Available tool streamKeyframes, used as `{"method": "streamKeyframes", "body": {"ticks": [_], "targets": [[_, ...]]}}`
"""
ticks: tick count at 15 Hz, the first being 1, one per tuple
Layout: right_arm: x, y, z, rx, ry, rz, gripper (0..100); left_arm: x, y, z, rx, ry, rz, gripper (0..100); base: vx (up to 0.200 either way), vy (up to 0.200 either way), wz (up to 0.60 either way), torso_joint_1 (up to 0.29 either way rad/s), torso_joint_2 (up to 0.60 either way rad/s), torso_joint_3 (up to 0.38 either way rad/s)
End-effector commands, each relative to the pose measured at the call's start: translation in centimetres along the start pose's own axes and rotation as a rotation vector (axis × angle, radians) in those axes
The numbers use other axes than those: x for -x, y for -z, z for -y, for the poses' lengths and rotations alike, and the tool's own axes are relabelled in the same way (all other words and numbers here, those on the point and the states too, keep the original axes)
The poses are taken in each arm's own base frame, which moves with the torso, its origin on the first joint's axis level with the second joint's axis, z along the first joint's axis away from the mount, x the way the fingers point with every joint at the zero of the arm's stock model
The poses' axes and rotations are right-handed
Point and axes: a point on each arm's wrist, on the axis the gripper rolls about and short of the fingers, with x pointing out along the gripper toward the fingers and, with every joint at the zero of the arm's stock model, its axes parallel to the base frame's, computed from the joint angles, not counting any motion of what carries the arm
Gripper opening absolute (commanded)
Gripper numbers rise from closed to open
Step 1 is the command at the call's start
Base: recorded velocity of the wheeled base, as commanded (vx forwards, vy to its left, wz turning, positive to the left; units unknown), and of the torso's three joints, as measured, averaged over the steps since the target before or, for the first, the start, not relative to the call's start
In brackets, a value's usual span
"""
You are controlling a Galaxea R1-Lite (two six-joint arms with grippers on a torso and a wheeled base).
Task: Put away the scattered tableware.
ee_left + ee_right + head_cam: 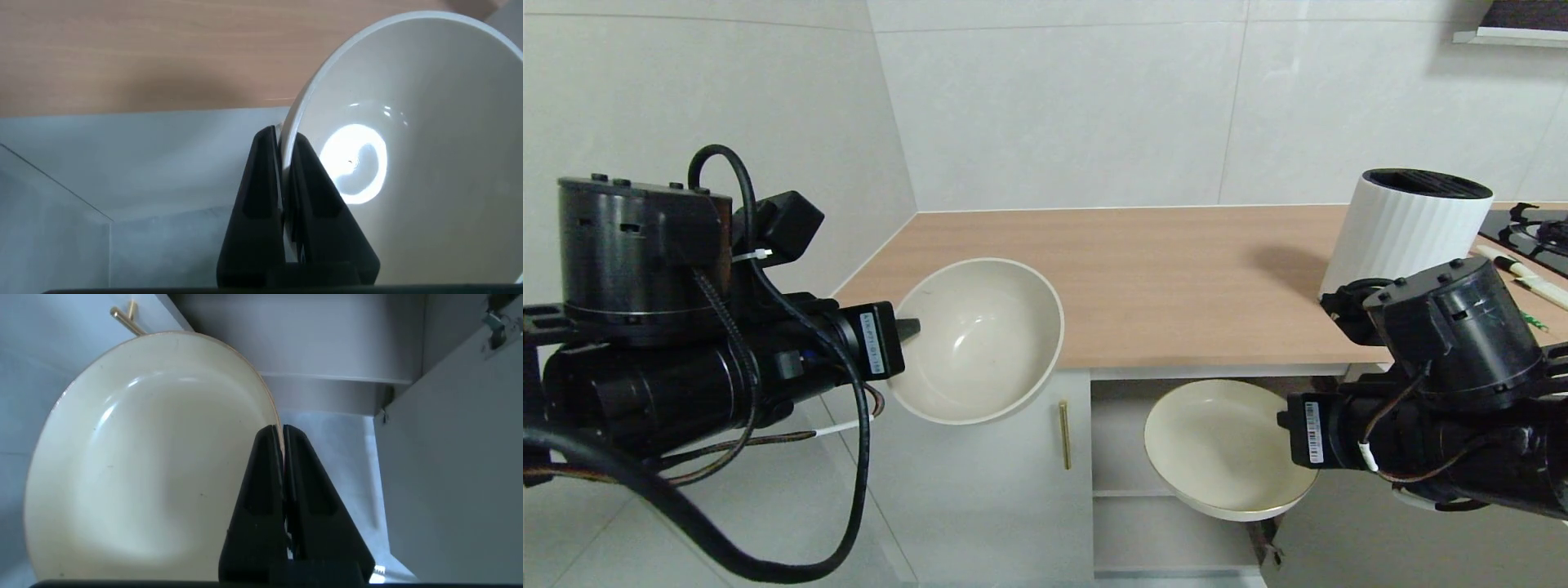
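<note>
Stowing step, mid-carry: left gripper (908, 327) clamped on rim of bowl (980, 343) held beyond its tips, right gripper (283, 434) pinching rim of plate (1217, 445) facing open cabinet (1117, 441) under bench (1176, 278); next, likely lowering both onto shelf (1119, 493)

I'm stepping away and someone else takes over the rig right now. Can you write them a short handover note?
Left gripper: shut on the rim of the bowl, which is held tilted in the air by the front edge of the counter.
Right gripper: shut on the rim of the plate, held lower, in front of the open cabinet.
Done: both pieces are picked up.
Left: neither is stowed yet; the open cabinet looks like the likely place. The chopsticks lie on the counter beside the white holder and probably need putting away too.
</note>
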Motion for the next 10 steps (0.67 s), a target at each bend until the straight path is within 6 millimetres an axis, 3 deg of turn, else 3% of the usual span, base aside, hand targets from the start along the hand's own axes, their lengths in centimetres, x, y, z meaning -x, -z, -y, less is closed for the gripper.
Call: {"method": "streamKeyframes", "body": {"ticks": [1, 10], "targets": [[-0.12, 0.07, -0.03, 0.002, 0.002, -0.004, 0, -0.18, 0.09, 0.00, 0.001, 0.002, -0.007, 0, 0.000, 0.000, 0.00, 0.000, 0.00, 0.000], [-0.58, 0.26, -0.10, 0.010, 0.016, -0.015, 0, -0.17, 0.07, 0.02, 0.001, 0.009, -0.010, 0, 0.000, 0.000, 0.00, -0.008, 0.02, 0.014]]}}
